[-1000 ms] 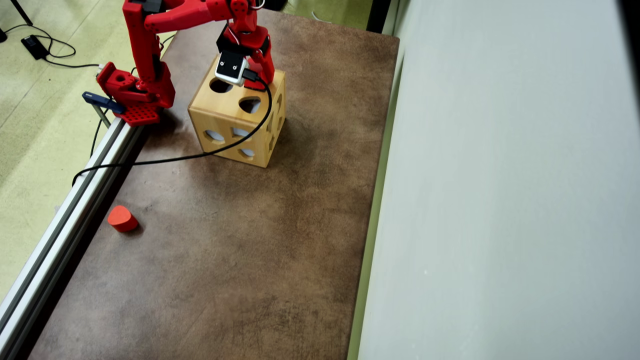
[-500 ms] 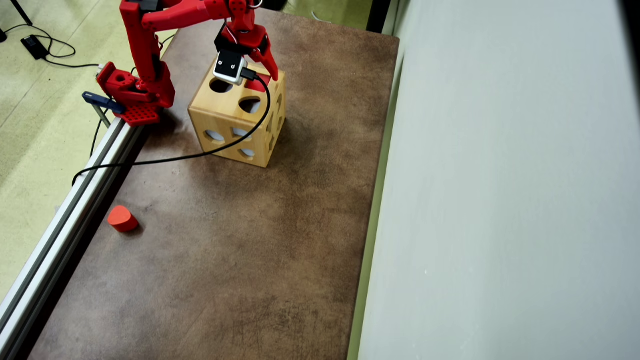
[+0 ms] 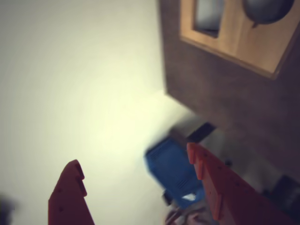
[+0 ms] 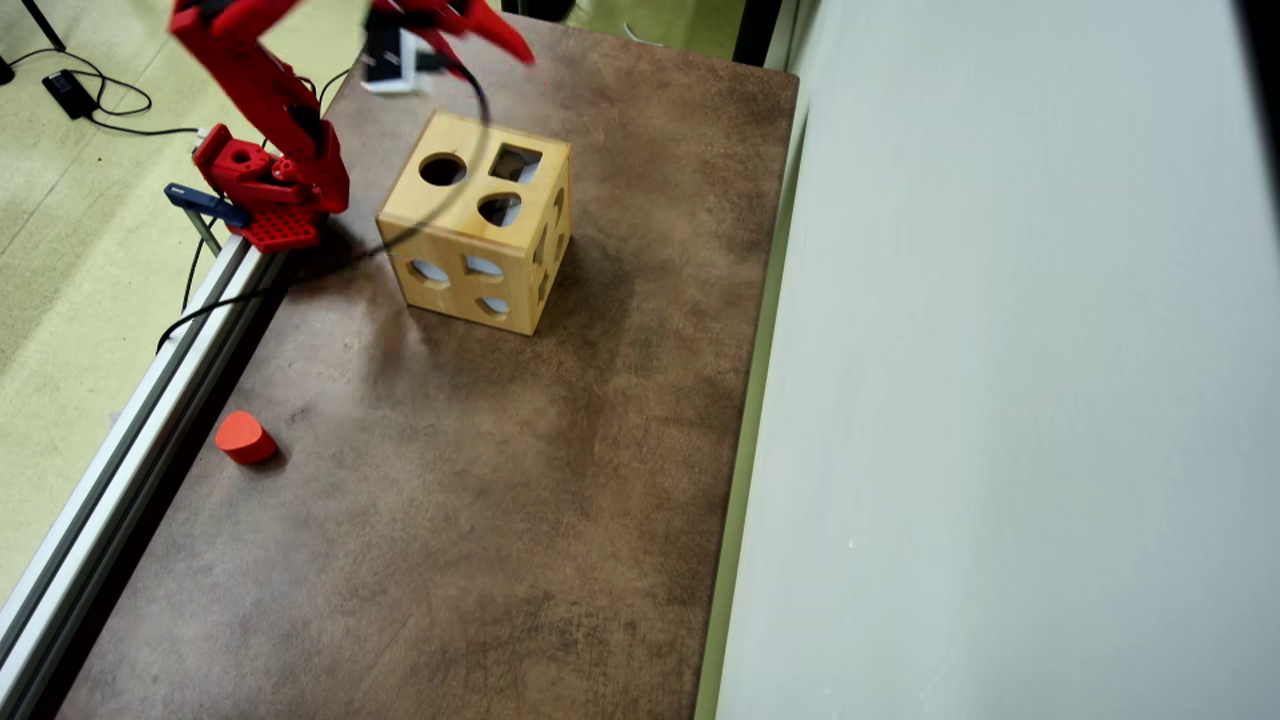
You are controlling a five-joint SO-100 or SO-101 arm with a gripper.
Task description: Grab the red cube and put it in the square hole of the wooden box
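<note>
- Wrist view: gripper (image 3: 136,168) filled the lower part of the frame with its two red fingers spread wide and nothing between them. One fingertip (image 3: 72,171) sat lower left, the other lower right. Wooden box (image 3: 243,42) showed only as a corner at the upper right, well apart from the fingers. Square hole (image 3: 208,16) was cut off by the top edge, dark and pale inside; no red visible in it from here. Picture was blurred, and a blue object (image 3: 171,176) lay beyond the fingers, too smeared to identify.
- Overhead view: gripper (image 4: 490,25) had lifted to the top edge of the frame, motion-blurred, clear of the box; half a second earlier it stood right over the square hole with red showing in that cutout.
- Overhead view: wooden box (image 4: 470,240) stood in the upper-left part of the brown table (image 4: 500,500). Square hole (image 4: 515,163) at the far right of its top face now looked dark and unobstructed.
- Red cube was not visible in either view. Judged: it dropped through the hole into the box and the placement is done, arm retreating.
- Orange-red rounded block (image 4: 243,438) lay untouched at the left edge of the table, beside the metal rail (image 4: 120,480).
</note>
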